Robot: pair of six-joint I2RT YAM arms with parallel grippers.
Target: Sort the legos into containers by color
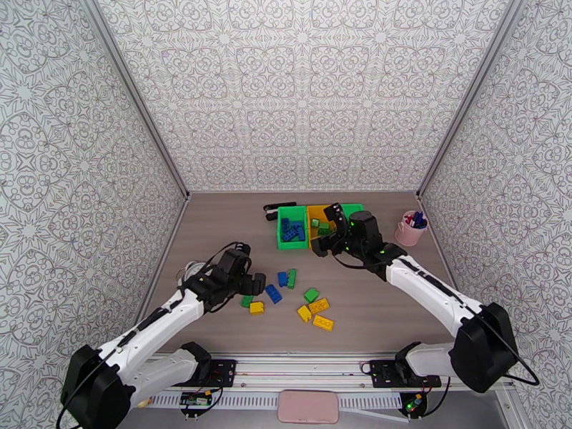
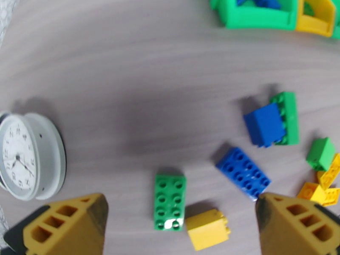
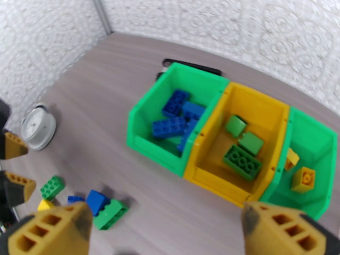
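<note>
Three containers stand in a row at the back: a green bin (image 3: 144, 120) with blue legos (image 3: 170, 126), a yellow bin (image 3: 259, 96) with green legos (image 3: 242, 160), and a green bin (image 3: 316, 141) with yellow legos (image 3: 303, 179). My right gripper (image 3: 165, 234) hovers open and empty before them, above the bins' near side (image 1: 323, 243). Loose legos lie mid-table: a green brick (image 2: 170, 201), a yellow one (image 2: 207, 228), two blue ones (image 2: 243, 172) (image 2: 264, 124), more green (image 2: 290, 117) and yellow (image 1: 323, 322). My left gripper (image 2: 178, 228) is open above the green and yellow bricks (image 1: 256, 284).
A white alarm clock (image 2: 29, 156) lies left of the loose bricks (image 1: 191, 268). A pink cup with pens (image 1: 411, 227) stands right of the bins. A black object (image 3: 191, 65) lies behind the left green bin. Patterned walls close in the table.
</note>
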